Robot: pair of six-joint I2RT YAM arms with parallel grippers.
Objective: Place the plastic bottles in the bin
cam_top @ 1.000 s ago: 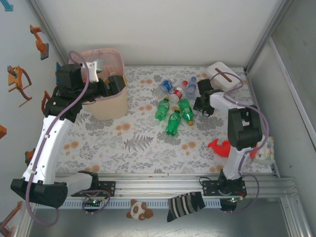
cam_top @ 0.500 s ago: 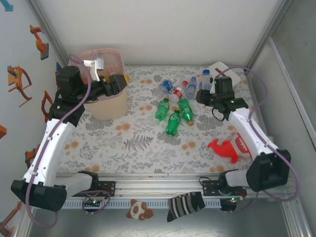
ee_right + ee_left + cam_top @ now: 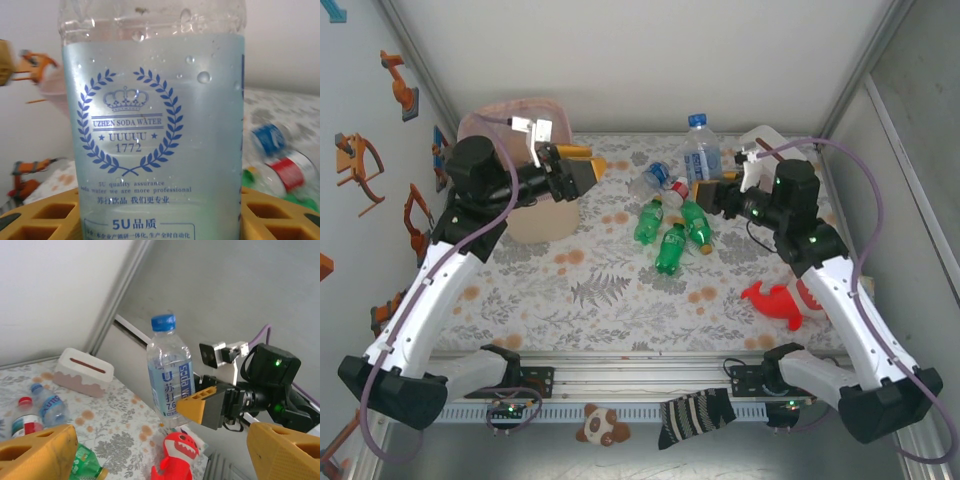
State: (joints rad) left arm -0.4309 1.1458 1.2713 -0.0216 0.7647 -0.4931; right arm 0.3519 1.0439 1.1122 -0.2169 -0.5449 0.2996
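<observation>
Lying loose on the counter [image 3: 600,290], closest to the right arm, the plastic bottles [image 3: 670,222] form a small heap of green and red-labelled ones. Just beyond the heap, the right claw [image 3: 703,186] is clenched on the lower body of a clear blue-capped bottle [image 3: 698,150], upright with its long axis vertical and lifted off the counter. To its left and apart from it, the left claw [image 3: 582,170] hangs released, jaws wide and facing that bottle. Farthest left stands the bin [image 3: 535,225], just beside the left claw, so a leftward handover seems likely.
</observation>
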